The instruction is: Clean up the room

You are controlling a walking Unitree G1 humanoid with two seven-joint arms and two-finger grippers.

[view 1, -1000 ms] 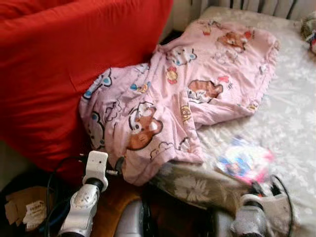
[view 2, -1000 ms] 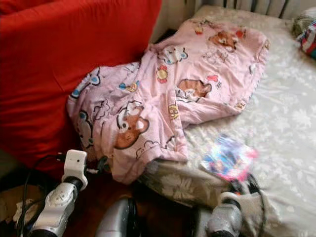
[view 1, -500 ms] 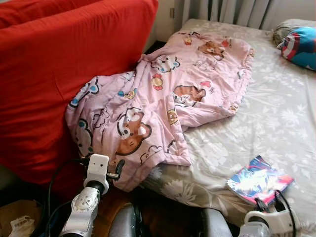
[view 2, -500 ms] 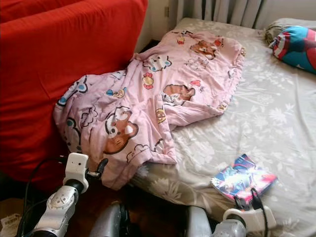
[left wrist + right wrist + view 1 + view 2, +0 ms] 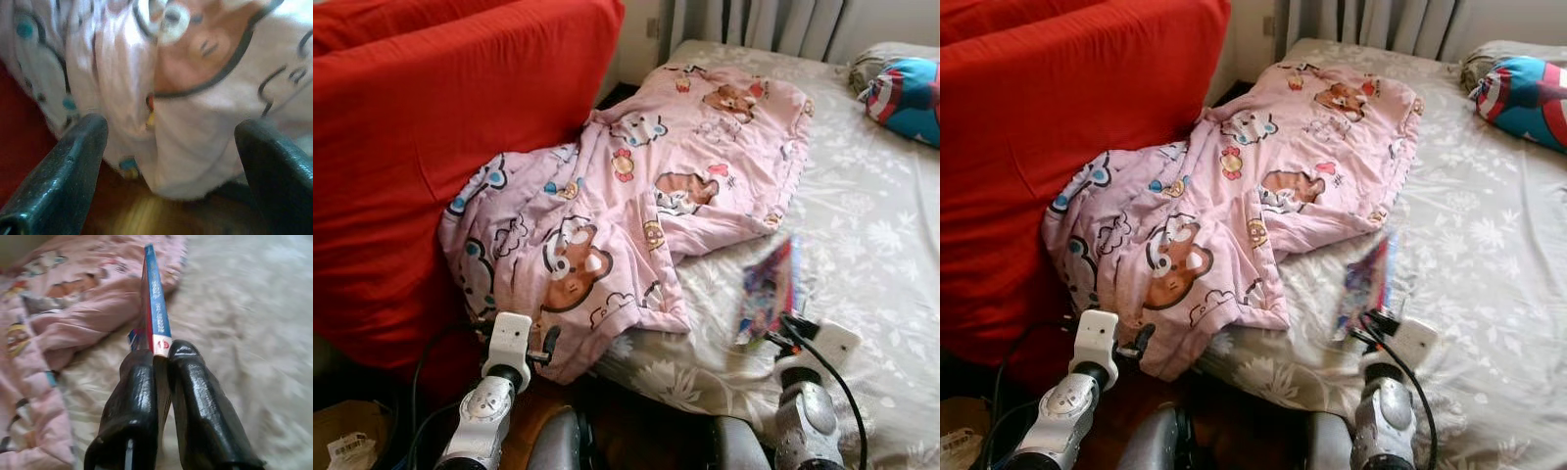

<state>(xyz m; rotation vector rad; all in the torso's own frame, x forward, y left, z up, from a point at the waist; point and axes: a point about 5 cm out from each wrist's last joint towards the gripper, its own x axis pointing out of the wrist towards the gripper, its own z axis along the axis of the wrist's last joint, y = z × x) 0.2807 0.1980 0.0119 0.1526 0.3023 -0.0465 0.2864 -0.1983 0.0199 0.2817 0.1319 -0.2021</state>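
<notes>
A thin colourful book (image 5: 766, 291) stands on edge above the grey flowered bed (image 5: 881, 225), held by my right gripper (image 5: 785, 329), which is shut on its lower edge. The right wrist view has its blue spine (image 5: 156, 303) clamped between the two black fingers (image 5: 139, 396). A pink cartoon-print blanket (image 5: 636, 206) lies crumpled over the bed's left side and hangs off the near corner. My left gripper (image 5: 546, 345) is open just below that hanging corner; the left wrist view has the blanket (image 5: 195, 98) between its spread fingers (image 5: 63, 171), not touching.
A big red cushion or sofa back (image 5: 431, 147) stands to the left of the bed. A blue and red pillow (image 5: 906, 98) lies at the bed's far right. Curtains (image 5: 754, 24) hang behind. A cardboard box (image 5: 347, 446) sits on the floor at lower left.
The book lay flat on the bed near the front edge; now my right gripper has lifted it and turned it on edge, further left. The left arm has barely moved.
</notes>
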